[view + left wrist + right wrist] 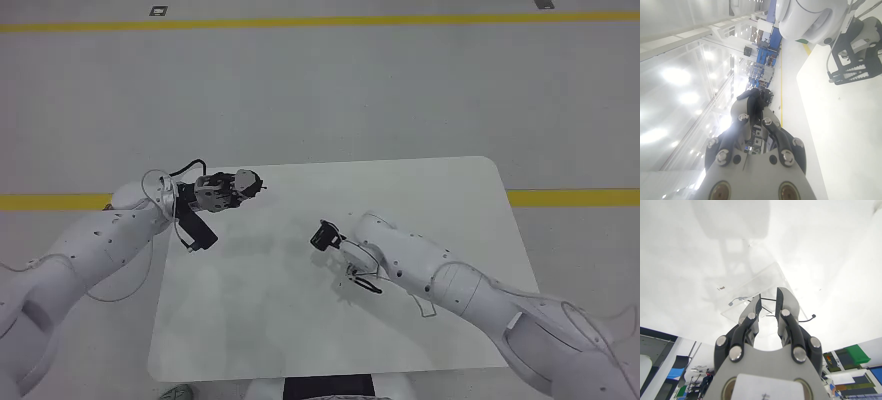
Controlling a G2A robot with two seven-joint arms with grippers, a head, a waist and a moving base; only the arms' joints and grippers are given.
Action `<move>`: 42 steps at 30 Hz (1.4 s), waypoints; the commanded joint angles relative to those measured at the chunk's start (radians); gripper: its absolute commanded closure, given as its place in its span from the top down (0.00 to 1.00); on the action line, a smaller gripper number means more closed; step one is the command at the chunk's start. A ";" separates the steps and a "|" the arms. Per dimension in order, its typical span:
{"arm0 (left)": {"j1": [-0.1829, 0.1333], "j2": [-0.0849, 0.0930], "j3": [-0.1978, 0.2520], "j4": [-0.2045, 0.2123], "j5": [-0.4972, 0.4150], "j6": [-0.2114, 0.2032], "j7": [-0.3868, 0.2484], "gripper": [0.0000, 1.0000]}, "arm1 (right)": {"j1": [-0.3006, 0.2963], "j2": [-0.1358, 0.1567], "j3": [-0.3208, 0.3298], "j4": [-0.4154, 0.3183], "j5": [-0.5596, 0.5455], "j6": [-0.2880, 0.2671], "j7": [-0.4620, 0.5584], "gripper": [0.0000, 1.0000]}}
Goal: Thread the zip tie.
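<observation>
My left gripper (751, 96) is held up beside the table's far left corner, pointing across it. Its fingers are pressed together, and a thin black zip tie (745, 161) runs back from between them toward the palm. In the top view this gripper (250, 184) sits just over the table edge. My right gripper (769, 292) hangs open low over the middle of the table, above a clear plastic tray (757, 279). Thin black zip ties (768, 299) lie across the gap between its fingers, untouched. Another black zip tie (811, 317) lies just beside the tray.
The white table (300, 320) is bare around my left arm. In the left wrist view my right gripper (849, 73) shows farther off, close above the tabletop. Yellow floor lines (560, 197) run past the table's sides.
</observation>
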State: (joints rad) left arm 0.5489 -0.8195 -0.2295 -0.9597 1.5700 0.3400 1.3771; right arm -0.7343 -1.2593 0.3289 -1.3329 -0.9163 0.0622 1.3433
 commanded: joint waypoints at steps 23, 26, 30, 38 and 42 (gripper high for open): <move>0.000 0.000 0.000 0.000 0.000 0.000 0.000 0.00 | -0.036 -0.003 0.077 -0.007 -0.068 -0.064 0.047 0.37; 0.000 0.000 0.000 0.000 0.000 0.000 0.000 0.00 | -0.032 -0.009 0.080 0.002 -0.040 -0.089 0.047 0.38; 0.000 0.000 0.000 0.000 0.000 0.000 0.000 0.00 | -0.025 -0.015 0.075 0.024 -0.013 -0.117 0.047 0.40; 0.000 0.000 0.000 0.000 0.000 0.000 0.000 0.00 | 0.001 -0.037 0.037 0.073 0.004 -0.128 0.047 0.39; 0.000 0.000 0.000 0.000 0.000 0.000 0.000 0.00 | 0.008 -0.051 0.020 0.097 0.000 -0.125 0.047 0.37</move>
State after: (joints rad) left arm 0.5489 -0.8195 -0.2295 -0.9597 1.5700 0.3400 1.3771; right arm -0.7274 -1.3069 0.3515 -1.2415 -0.9156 -0.0644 1.3900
